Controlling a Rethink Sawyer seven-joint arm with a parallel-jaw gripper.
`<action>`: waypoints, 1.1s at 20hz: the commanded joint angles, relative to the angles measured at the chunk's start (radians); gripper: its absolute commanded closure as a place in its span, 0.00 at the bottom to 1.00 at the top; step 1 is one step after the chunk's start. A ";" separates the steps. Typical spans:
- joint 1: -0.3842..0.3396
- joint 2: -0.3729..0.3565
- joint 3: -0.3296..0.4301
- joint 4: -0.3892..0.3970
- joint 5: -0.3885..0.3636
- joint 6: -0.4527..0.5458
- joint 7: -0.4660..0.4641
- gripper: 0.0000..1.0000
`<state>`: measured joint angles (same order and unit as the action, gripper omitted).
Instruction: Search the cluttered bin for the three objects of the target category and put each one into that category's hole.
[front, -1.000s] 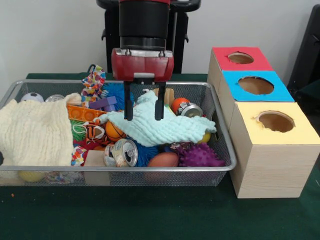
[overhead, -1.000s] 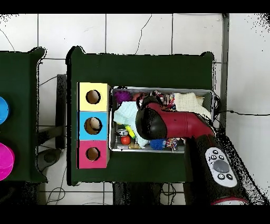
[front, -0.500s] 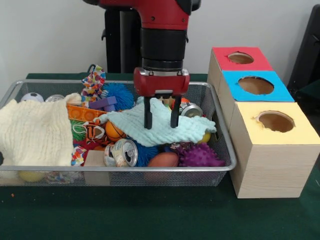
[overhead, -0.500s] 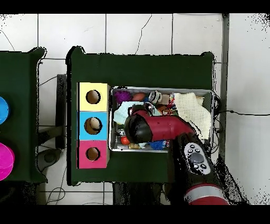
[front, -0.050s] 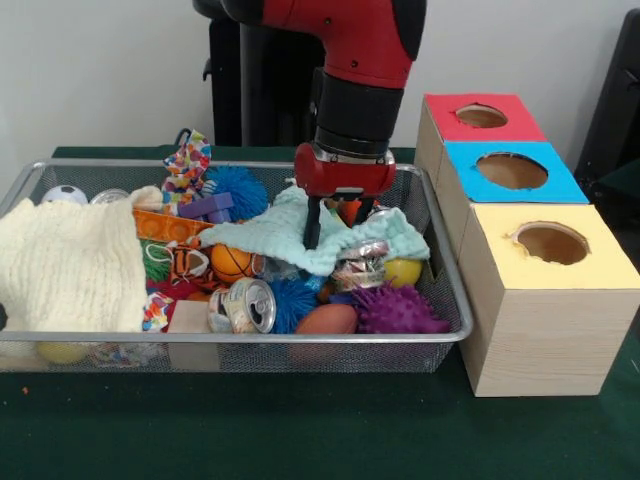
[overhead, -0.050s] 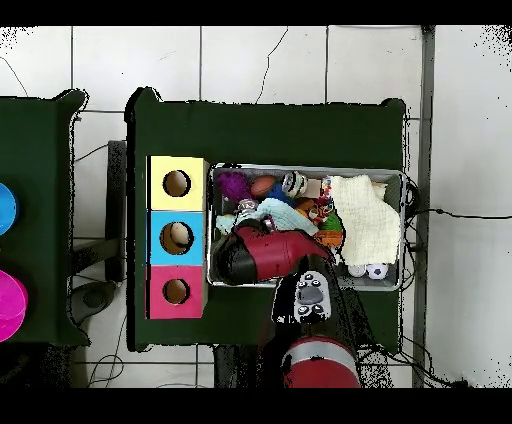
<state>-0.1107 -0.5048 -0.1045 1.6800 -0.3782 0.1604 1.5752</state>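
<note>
Cluttered wire bin (front, -0.050s: 440, 335) sits on the green table (front, -0.050s: 300, 430), its right end just beside a row of three wooden boxes. The boxes have a red top (front, -0.050s: 480, 117), a blue top (front, -0.050s: 512, 171) and a yellow top (front, -0.050s: 553, 245), each with one round hole. The pictures do not show which category is the target.

The gripper (front, -0.050s: 333, 225) hangs in the bin's right half, toward the far rim, its tips down in a bunched pale green cloth (front, -0.050s: 285, 235). One dark finger (front, -0.050s: 312, 224) shows against the cloth; the other shows dimly to its right, and the pincer is wide apart, not clamped on the fabric. In the overhead view the red arm (overhead, -0.050s: 262, 255) covers that end of the bin.

Under the cloth's right edge lie a crumpled silver can (front, -0.050s: 360, 268) and a yellow ball (front, -0.050s: 403, 272). Along the near rim are a purple spiky ball (front, -0.050s: 398, 311), a brown football (front, -0.050s: 326, 320), a blue spiky ball (front, -0.050s: 288, 301) and an upright-tilted can (front, -0.050s: 246, 304). A cream knitted cloth (front, -0.050s: 70, 262) fills the left end. A small basketball (front, -0.050s: 231, 263) sits near the middle.
</note>
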 joint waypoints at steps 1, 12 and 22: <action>0.060 0.215 -0.199 -0.130 0.072 -0.025 0.287 0.00; -0.011 0.275 -0.115 -0.133 0.126 -0.156 0.177 1.00; 0.040 0.149 -0.145 -0.073 0.132 -0.116 0.178 1.00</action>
<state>-0.0885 -0.3436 -0.2599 1.5966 -0.2951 -0.0115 1.5771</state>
